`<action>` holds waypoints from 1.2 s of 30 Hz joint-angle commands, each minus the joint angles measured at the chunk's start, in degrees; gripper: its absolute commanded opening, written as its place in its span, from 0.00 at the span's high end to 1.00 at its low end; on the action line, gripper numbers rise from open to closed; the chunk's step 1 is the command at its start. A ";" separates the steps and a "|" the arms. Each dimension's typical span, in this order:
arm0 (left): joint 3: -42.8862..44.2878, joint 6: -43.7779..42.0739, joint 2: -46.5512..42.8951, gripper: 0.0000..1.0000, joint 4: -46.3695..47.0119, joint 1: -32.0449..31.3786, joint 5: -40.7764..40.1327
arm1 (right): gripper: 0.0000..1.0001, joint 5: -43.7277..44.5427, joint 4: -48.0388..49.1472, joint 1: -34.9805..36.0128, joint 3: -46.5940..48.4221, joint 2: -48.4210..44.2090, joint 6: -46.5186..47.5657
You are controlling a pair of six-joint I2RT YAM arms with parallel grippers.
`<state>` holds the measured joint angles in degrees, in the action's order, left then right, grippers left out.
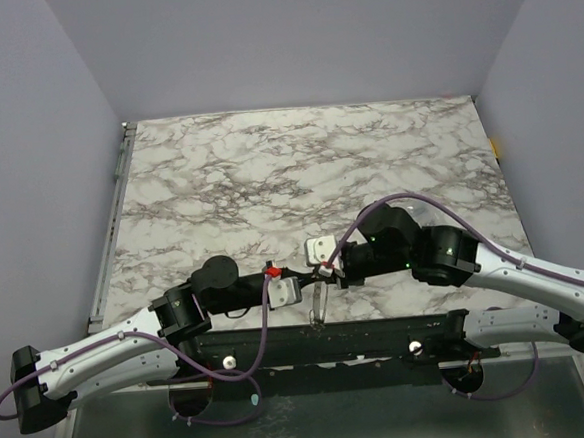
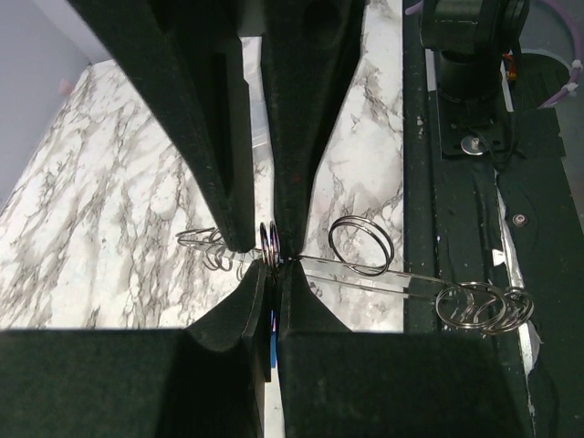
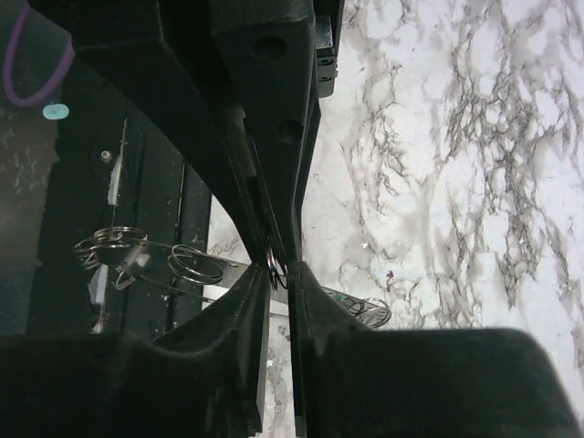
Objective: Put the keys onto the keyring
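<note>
All three views: no text, label, brand, number or sign can be read. The marbled surface (image 1: 269, 170), the left arm (image 1: 101, 358), the right arm (image 1: 537, 277) and the dark base plate (image 1: 360, 336) bear no readable marking.

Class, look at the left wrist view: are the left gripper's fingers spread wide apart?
No: the left gripper is shut, its fingers pressed together, tips at the thin metal wire.
</note>
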<state>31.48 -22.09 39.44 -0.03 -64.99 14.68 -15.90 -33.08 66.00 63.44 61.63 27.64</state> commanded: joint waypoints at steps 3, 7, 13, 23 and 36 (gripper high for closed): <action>2.60 -0.50 -0.55 1.00 1.81 -0.07 -0.44 | 0.95 -0.43 2.21 0.10 -1.57 0.02 0.04; 2.66 -0.50 -0.95 0.94 2.00 -0.13 -0.53 | 0.99 -0.90 5.15 0.10 -3.29 -1.73 -0.64; 0.93 0.28 -4.40 0.31 5.08 -0.07 -1.65 | 1.00 1.35 16.66 0.10 -10.14 -9.58 -1.05; -0.07 0.96 -5.07 0.36 6.55 -0.08 -0.54 | 0.99 2.73 25.16 0.11 -12.99 -15.80 -1.36; -0.43 3.46 -4.63 0.43 8.91 -0.04 -1.79 | 0.99 1.22 29.21 0.10 -13.71 -16.37 -3.27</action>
<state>31.42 -20.32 34.61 6.79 -64.99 13.63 -14.44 -8.97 66.00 50.28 46.15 25.85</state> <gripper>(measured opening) 0.587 0.019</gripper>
